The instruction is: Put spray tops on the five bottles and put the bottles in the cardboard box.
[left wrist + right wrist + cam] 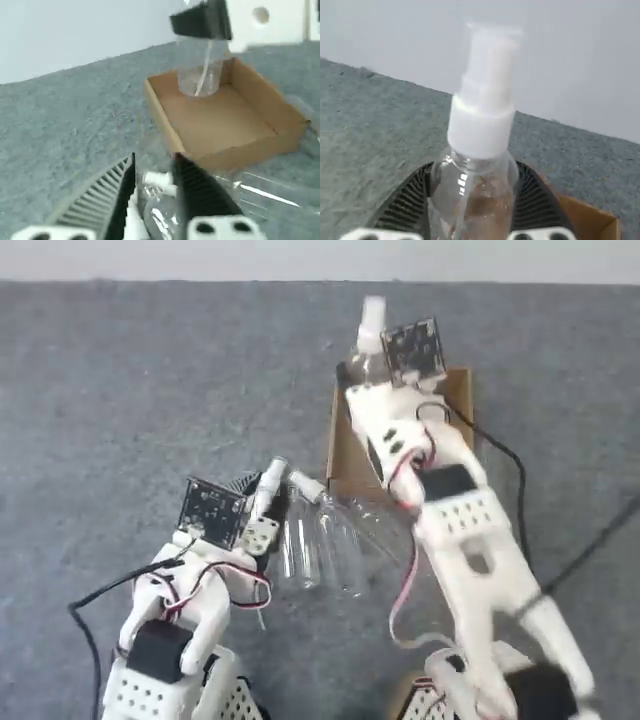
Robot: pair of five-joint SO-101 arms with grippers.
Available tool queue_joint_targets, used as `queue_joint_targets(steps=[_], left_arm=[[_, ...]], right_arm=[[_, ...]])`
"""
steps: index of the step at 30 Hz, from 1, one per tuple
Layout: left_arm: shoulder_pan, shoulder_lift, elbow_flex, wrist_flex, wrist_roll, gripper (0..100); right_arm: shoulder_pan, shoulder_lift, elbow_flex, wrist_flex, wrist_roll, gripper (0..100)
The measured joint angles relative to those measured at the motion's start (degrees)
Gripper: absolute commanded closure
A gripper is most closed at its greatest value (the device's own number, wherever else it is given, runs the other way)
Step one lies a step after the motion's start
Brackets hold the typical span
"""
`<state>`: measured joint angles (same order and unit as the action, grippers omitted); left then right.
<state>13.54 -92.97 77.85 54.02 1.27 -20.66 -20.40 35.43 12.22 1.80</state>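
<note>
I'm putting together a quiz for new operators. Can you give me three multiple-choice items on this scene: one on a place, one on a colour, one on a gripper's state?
1. Where is the bottle in the right gripper?
A. lying flat on the table
B. upright at the box
C. on top of the left arm

2. What colour is its spray top?
A. black
B. blue
C. white

3. How are the right gripper's fingers?
A. shut on the bottle
B. wide open and empty
C. shut on a loose spray top

Answers: 1 B, the left wrist view shows it standing at the box's far corner. 2 C, the right wrist view shows a white top. 3 A, both fingers press the bottle's sides.
</note>
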Motion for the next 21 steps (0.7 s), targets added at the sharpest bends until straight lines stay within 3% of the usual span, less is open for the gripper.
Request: queue_joint_targets(steps=[7,21], left_arm=[[-8.7,0.0,1.6,-4.9,0.1,99],[-9.3,0.0,1.6,-5.2,0.0,99]], right_arm=[[2.8,17.6,-6.9,-9.6,0.0,99.3],[3.0,39.7,-16.3,-18.9,-0.1,99.3]])
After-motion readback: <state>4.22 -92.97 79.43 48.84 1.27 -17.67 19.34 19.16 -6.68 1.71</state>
